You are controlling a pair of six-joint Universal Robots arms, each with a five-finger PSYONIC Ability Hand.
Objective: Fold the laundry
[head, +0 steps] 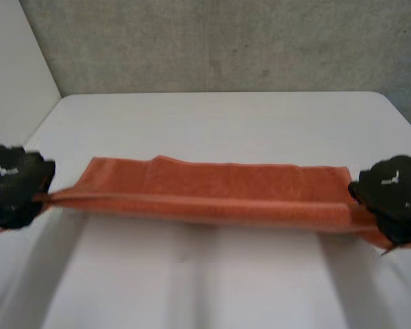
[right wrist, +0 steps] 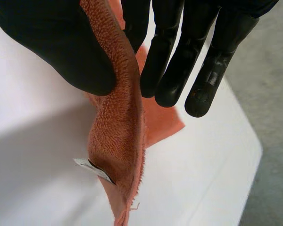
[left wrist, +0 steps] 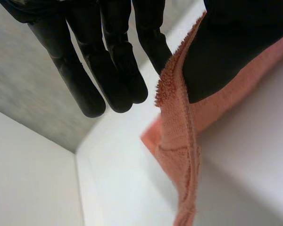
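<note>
Item: one orange terry towel (head: 219, 188), stretched between our hands, its far part lying on the white table (head: 226, 116). We judge it light, soft, limp and grippy, best held at the end corners. Our left hand (head: 14, 185) pinches one end between thumb and fingers, our right hand (head: 394, 195) the other. A small white tag (right wrist: 94, 169) hangs below the right hand; we cannot read its print

Orange terry towel (head: 219, 188) (doubled lengthwise) stretched taut, ends raised.

A white counter (head: 226, 123) is spreading across the middle and bottom of the frame; a grey concrete wall (head: 226, 41) is rising along the top, a white panel (head: 14, 68) standing at upper left.
</note>
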